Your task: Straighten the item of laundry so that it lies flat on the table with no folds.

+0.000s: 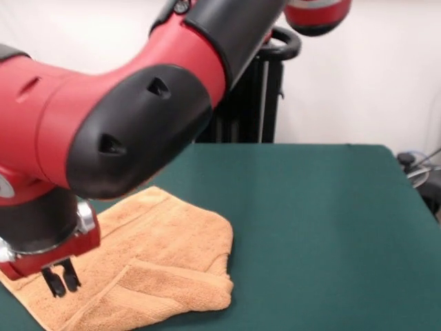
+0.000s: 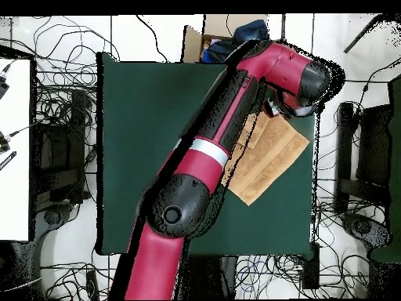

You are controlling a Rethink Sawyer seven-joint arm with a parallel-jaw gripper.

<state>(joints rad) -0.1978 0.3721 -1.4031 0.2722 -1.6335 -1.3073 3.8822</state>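
The peach-tan towel (image 1: 165,255) lies at the front-left part of the dark green table (image 1: 310,207), folded, with a flap doubled over along its near right side. My gripper (image 1: 64,288) hangs over the towel's left end. Its two black fingers stand close together with nothing visibly between them, their tips well above the cloth. In the overhead view the towel (image 2: 274,153) lies near the table's (image 2: 149,141) right edge. The arm's wrist (image 2: 294,78) covers the towel's upper corner there and hides the gripper.
The red arm's thick link (image 1: 124,117) fills the upper left of the front view. A black stand (image 1: 258,96) rises behind the table. Cables and black gear (image 1: 413,165) lie off the right edge. A cardboard box (image 2: 211,39) sits beyond the table's top edge in the overhead view.
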